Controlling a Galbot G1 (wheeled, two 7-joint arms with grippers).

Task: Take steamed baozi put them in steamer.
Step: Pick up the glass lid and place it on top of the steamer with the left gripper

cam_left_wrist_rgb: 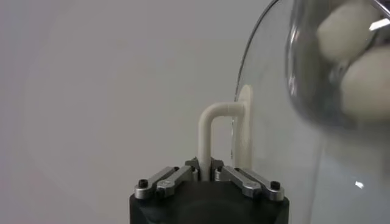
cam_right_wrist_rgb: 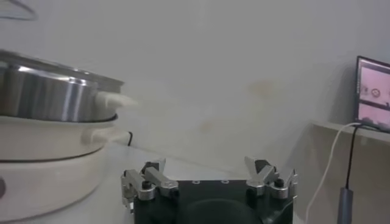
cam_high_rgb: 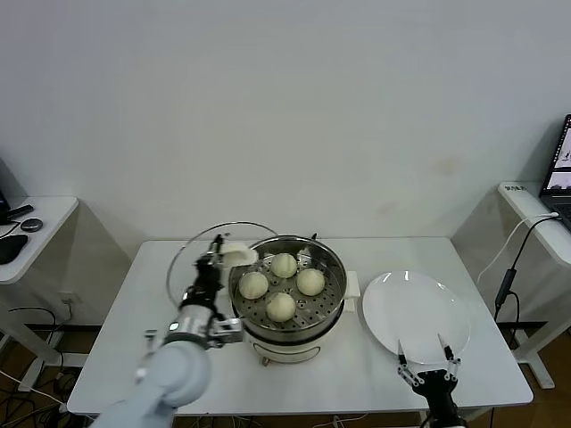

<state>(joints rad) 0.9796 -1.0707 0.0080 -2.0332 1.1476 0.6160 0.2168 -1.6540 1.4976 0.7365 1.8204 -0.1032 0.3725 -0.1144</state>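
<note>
Steamed baozi (cam_high_rgb: 282, 285), four cream-white buns, sit inside the steamer (cam_high_rgb: 332, 301) just below the centre of the head view, spread over its perforated metal floor: one at the back, one on the left, one on the right and one at the front, each apart from its neighbours. The steamer rests on a white cooker base (cam_high_rgb: 290, 344) on the white table (cam_high_rgb: 268, 383).

The left gripper (cam_high_rgb: 217, 259), left of the steamer's rim, is clamped tight on the white handle (cam_left_wrist_rgb: 214, 131) of the glass lid (cam_high_rgb: 192, 259); the left wrist view shows its fingers (cam_left_wrist_rgb: 241, 180) pinched on the handle's stem. The lid is held roughly level, just beside the steamer's left side, and two buns show blurred through its glass in that view.

The right gripper (cam_high_rgb: 426, 358) hovers at the lower right of the head view, over the near edge of the white plate (cam_high_rgb: 415, 310), its jaws spread wide and holding nothing.
</note>
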